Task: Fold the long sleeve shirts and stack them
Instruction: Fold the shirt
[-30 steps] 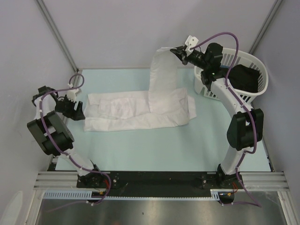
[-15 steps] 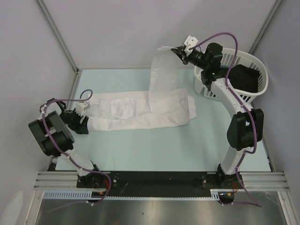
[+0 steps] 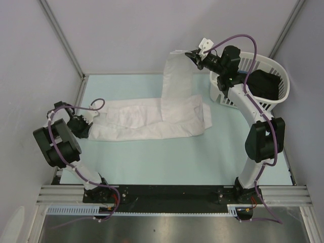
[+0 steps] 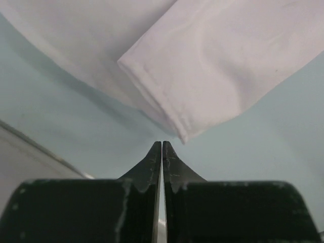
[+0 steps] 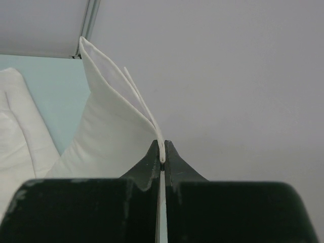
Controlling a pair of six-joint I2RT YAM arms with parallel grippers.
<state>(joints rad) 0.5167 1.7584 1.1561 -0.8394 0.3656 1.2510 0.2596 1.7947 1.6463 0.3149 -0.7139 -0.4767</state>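
One plain white long-sleeved cloth shirt (image 3: 147, 121) lies part-folded on the pale desk (image 3: 152, 157). The right fingers (image 5: 171, 162) pinch its raised end. The left fingers (image 4: 169, 162) are pressed together, empty, just short of its hem. Folding looks unfinished and stacking not begun.

White shirt (image 3: 147, 121), pale aqua table (image 3: 167, 162)

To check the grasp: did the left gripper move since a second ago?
Yes. The left gripper moved toward the front rail, beside the shirt.
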